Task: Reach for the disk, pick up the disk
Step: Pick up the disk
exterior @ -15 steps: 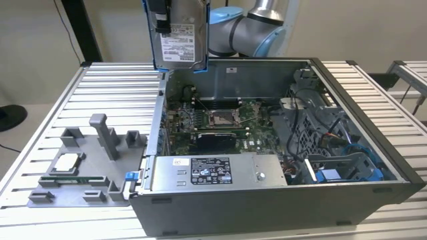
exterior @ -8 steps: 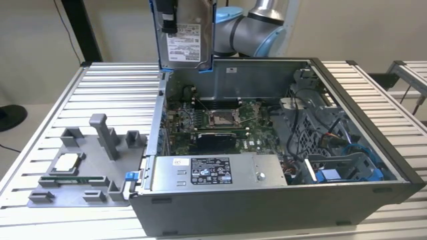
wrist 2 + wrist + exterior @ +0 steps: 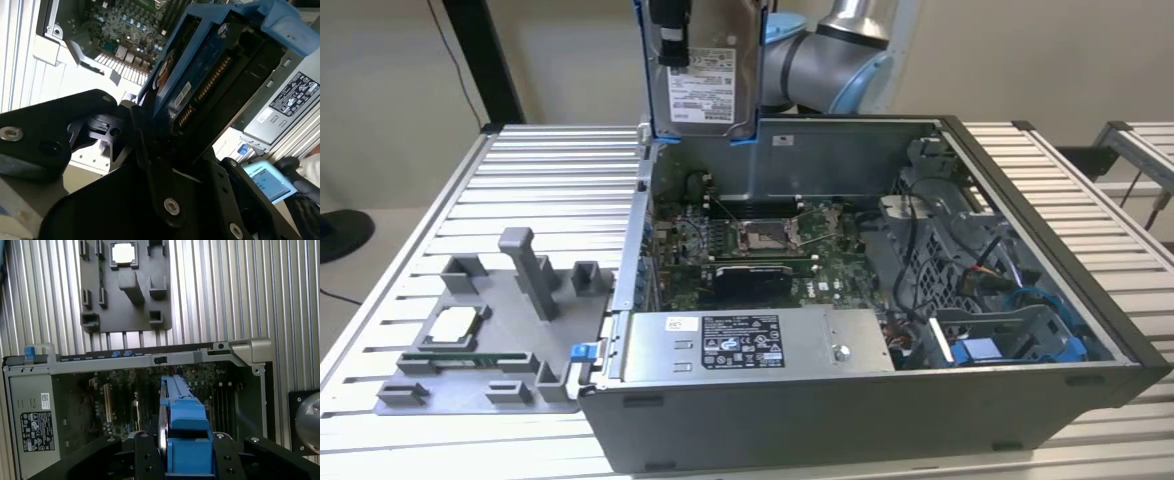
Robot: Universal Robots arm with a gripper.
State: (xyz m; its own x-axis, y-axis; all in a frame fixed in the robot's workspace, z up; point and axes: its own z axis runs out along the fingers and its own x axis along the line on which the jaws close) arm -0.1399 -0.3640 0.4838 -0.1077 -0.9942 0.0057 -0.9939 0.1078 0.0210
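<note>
Since the disk (image 3: pixel 710 75) hangs on edge at twelve o'clock in the exterior view, label toward the camera and blue bracket (image 3: pixel 744 100) down its side, above the far wall of the case (image 3: pixel 1067 330), the pick-up looks all but done and the care belongs to the hold. The gripper (image 3: pixel 185 452) is closed on the disk. In the first wrist view its black fingers (image 3: pixel 145 455) flank the bracket on both sides. In the second wrist view they seem to pinch the flat faces, though the exact contact is hidden behind the finger bodies. A drive is likely heavy for its thickness and smooth-faced, so I judge that a firm, even squeeze matters, with the disk held upright so it cannot pivot in the grip. Its lower edge sits near the wall's rim in the exterior view, and I cannot tell whether it is clear, so a straight vertical path would suit better than any sideways swing. Toward six o'clock from the disk lie the motherboard (image 3: pixel 761 240) and, further on, the power supply (image 3: pixel 747 345), where a slipped drive would land. At four o'clock inside the case sits a blue caddy (image 3: pixel 1001 350), and at eight o'clock on the table (image 3: pixel 560 180) stands a grey fixture (image 3: pixel 520 290) with a chip (image 3: pixel 454 323); both are well apart from the disk. The arm (image 3: pixel 834 60) rises behind the case at one o'clock.
</note>
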